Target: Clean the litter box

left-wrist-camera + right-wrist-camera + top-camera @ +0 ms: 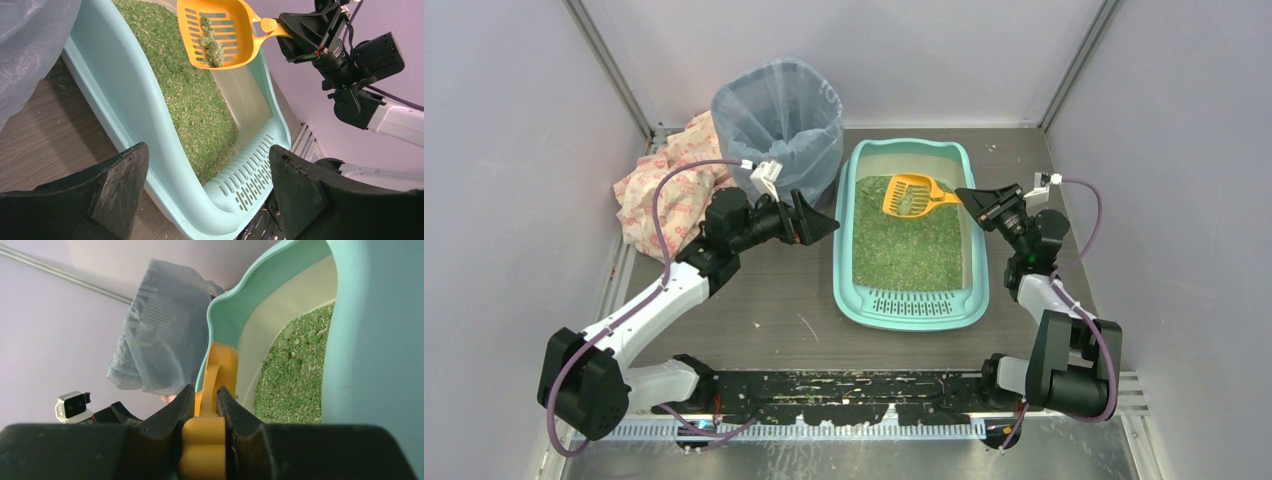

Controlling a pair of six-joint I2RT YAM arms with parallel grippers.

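Bases of both arms: bottom edge of the top view. Centre-right on the table (pixel 764 300): the litter box (pixel 864 305), long axis running bottom to top of frame, grate step at the bottom end, green litter inside. Over its upper right rim: the right gripper (pixel 969 195), clenched on the handle of an orange scoop (pixel 911 193) whose head hangs above the litter. Just left of the box: the left gripper (pixel 819 217), jaws spread, grasping nothing. Upper left, past the box's left rim: a bag-lined bin (pixel 779 120), likely the scoop's destination, leftward across the box; the right arm carries it.

Left wrist view: box wall low between the spread fingers (pixel 117 185); scoop at top centre holding a clump (pixel 212 45).

Right wrist view: scoop handle pinched at bottom centre; box fills the right; bin upper left.
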